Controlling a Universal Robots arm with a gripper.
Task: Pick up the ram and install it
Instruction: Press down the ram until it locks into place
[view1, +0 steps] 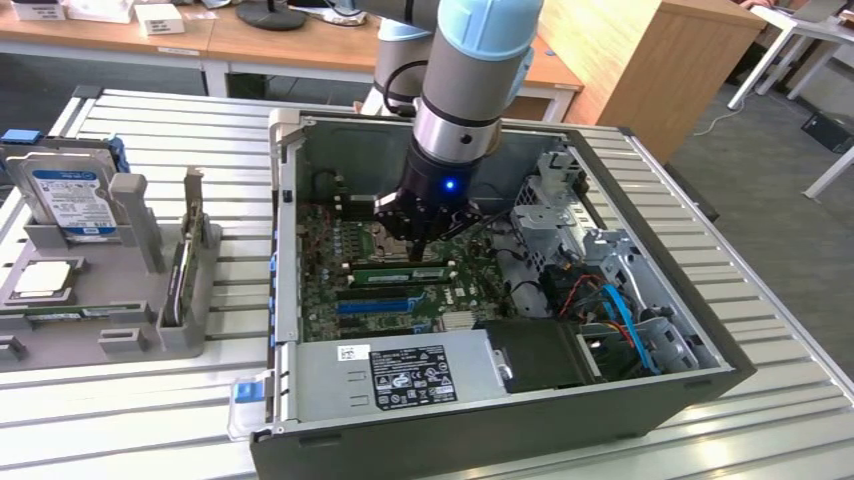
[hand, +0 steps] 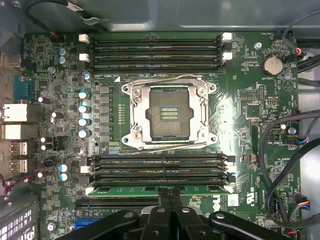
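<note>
The ram (hand: 125, 189) is a thin green stick lying in a black memory slot between white end clips, on the motherboard (hand: 240, 100) beside the open CPU socket (hand: 169, 112). My gripper (hand: 170, 191) is shut, its two black fingers (hand: 165, 205) pressed together with the tips on the middle of the ram's top edge. In the exterior view the gripper (view1: 422, 256) reaches straight down into the open computer case (view1: 467, 440), its tip on the ram (view1: 394, 269).
Empty black memory slots (hand: 155, 165) lie beside the ram, more (hand: 155, 50) across the socket. Cables (hand: 285, 150) crowd one side of the board. A power supply (view1: 400, 375) fills the case's near end. A grey fixture (view1: 120, 330) at the exterior view's left holds a hard drive (view1: 74, 195).
</note>
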